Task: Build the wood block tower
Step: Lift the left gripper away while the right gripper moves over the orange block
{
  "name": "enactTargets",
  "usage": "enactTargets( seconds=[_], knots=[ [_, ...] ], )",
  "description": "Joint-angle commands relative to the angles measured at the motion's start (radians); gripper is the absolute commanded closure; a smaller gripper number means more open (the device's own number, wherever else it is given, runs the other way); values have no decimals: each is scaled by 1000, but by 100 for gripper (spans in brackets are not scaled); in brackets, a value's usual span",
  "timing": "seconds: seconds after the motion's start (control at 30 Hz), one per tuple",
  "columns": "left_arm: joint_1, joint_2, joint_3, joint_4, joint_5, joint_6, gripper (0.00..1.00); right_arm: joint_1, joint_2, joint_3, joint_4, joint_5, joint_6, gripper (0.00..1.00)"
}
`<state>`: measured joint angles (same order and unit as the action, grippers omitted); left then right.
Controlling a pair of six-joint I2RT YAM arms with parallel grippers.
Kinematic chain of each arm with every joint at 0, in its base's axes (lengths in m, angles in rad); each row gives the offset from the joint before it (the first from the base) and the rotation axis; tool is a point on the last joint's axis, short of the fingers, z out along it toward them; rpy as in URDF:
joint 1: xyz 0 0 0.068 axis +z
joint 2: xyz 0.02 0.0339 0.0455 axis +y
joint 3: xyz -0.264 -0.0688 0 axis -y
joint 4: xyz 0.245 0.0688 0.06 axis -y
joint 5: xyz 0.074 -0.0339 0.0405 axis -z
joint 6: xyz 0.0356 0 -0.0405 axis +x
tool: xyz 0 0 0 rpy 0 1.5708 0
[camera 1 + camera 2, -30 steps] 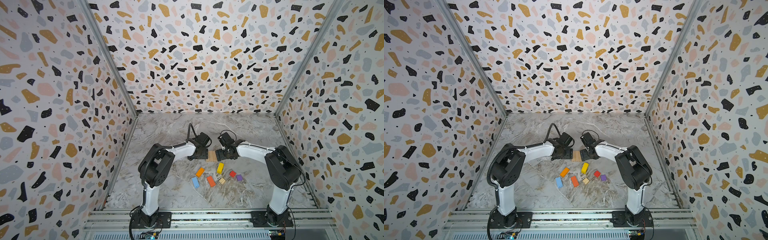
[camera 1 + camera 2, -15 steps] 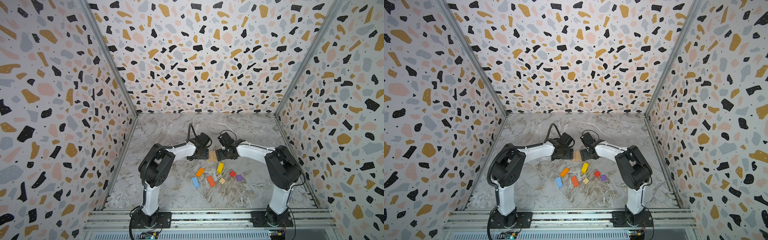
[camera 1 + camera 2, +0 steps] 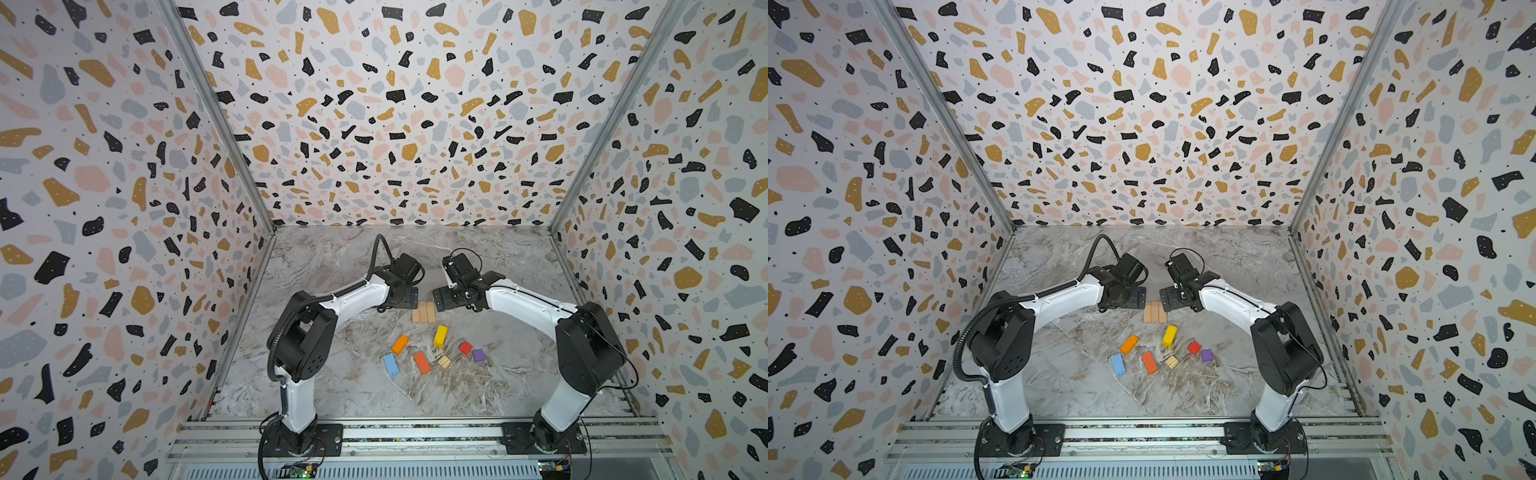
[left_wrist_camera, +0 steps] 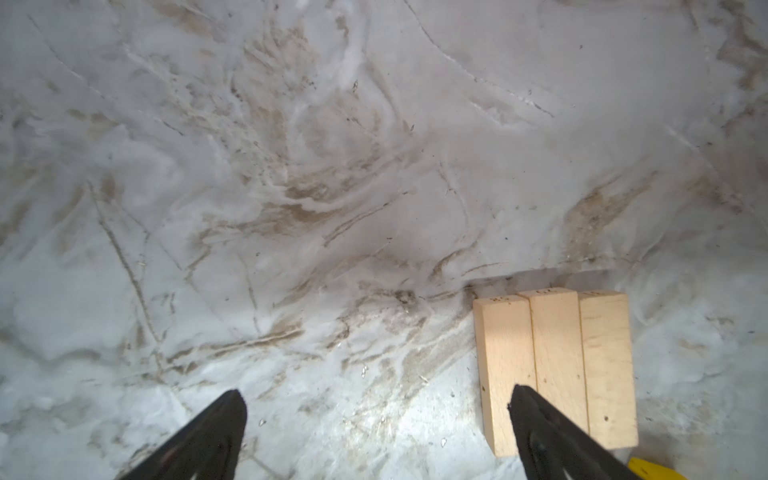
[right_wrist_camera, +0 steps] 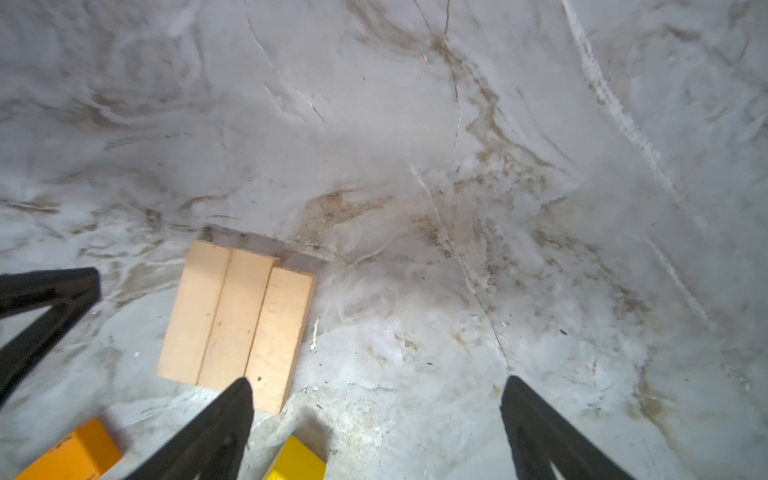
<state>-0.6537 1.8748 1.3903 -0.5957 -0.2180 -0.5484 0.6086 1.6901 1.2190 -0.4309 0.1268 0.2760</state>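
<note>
Wood-block tower, one layer high. The tower consists of three tan blocks lying flat on the marble worktop. Their long sides touch, so they form a single slab. In the right wrist view one outer block is set slightly back from the other two.

The slab lies between the two arms. In both top views the left jaws are just beside its left edge and the right jaws just beside its right edge.

- **Left jaws:** wide apart over bare worktop. One of their fingers overlaps the nearest tan block in the left wrist view; contact cannot be told.
- **Right jaws:** also wide apart, with the end of the yellow block and a corner of the slab showing between them. One of their fingers crosses the slab's near edge; contact again cannot be told.

The loose pieces are scattered flat on the worktop between the slab and the arm bases, none touching another. From left to right in a top view they are:

- blue block
- orange block
- red-orange block
- tan cube
- yellow block
- red cube
- purple cube

The yellow block lies nearest the slab.
</note>
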Motion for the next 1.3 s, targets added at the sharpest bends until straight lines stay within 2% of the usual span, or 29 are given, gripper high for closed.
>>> enactTargets(
  seconds=[0.0,0.23,0.47,0.7,0.97,1.27],
  knots=[
    [21,-59,-1,-38,9,49,0,24,-79,15,-50,-32,-59,3],
    [107,-133,-56,-64,118,80,0,133,-146,19,-84,-48,-119,2],
    [179,-271,-190,-30,123,98,0,281,-126,10,-94,-23,-141,2],
    [254,-407,-334,-1,155,107,0,375,-69,-29,-45,-44,-159,5],
    [304,-505,-426,13,167,115,0,443,20,-52,6,-39,-156,16],
    [310,-560,-523,61,186,102,0,465,91,-52,44,-42,-148,20]
  ],
)
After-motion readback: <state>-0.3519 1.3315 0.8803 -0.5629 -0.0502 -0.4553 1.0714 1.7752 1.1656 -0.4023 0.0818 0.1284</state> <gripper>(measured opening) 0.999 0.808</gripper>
